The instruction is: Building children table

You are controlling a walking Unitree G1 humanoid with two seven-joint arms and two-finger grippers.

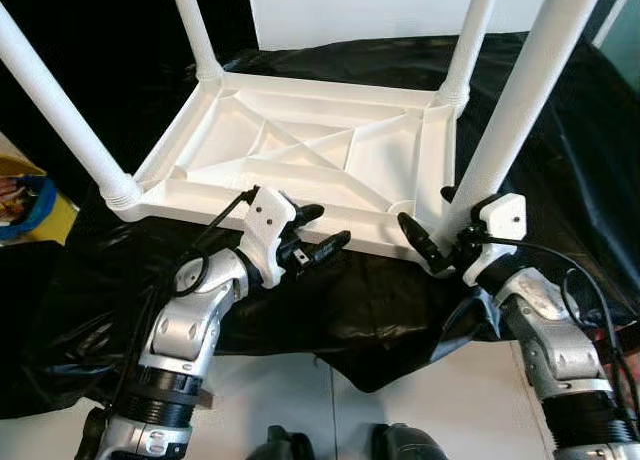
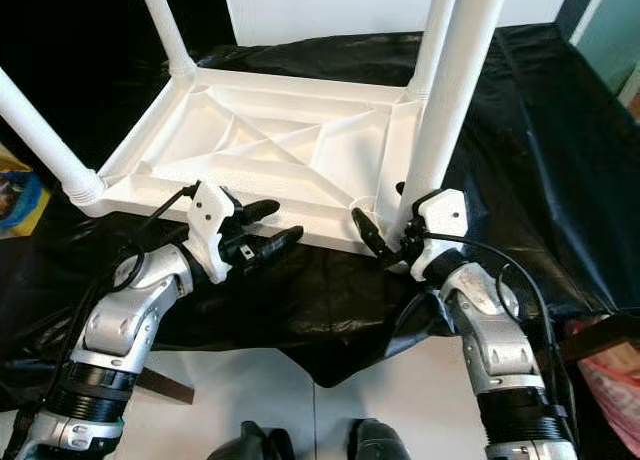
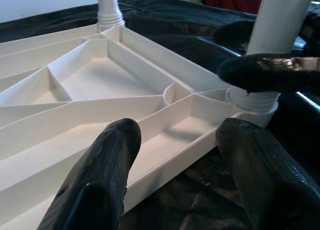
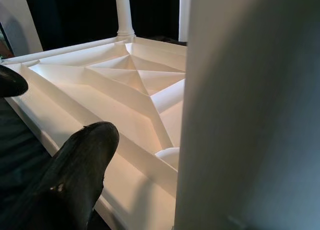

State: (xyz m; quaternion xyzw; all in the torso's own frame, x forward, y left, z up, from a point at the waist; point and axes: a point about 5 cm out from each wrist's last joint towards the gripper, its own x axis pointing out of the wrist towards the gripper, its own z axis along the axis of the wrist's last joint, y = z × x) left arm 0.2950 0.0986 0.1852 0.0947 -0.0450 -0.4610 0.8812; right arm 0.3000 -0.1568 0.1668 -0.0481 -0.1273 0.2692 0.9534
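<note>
A white plastic children's table [image 1: 300, 150] lies upside down on a black sheet, its ribbed underside up. All of its legs stand screwed into the corners, the near-right leg [image 1: 520, 100] rising tallest in view. My right gripper [image 1: 425, 210] is open at that leg's base, with one finger [image 4: 75, 170] a little apart from the leg [image 4: 250, 110] and the other hidden behind it. My left gripper [image 1: 328, 228] is open at the table's near edge, and its fingers [image 3: 100, 180] straddle the rim [image 3: 170, 165] without touching it.
The black sheet [image 1: 570, 120] covers the work surface and hangs over the front. White floor [image 1: 280, 400] and my feet [image 1: 290, 445] lie below. A yellow and blue object [image 1: 25, 205] sits at far left, pink cloth [image 2: 612, 380] at the right.
</note>
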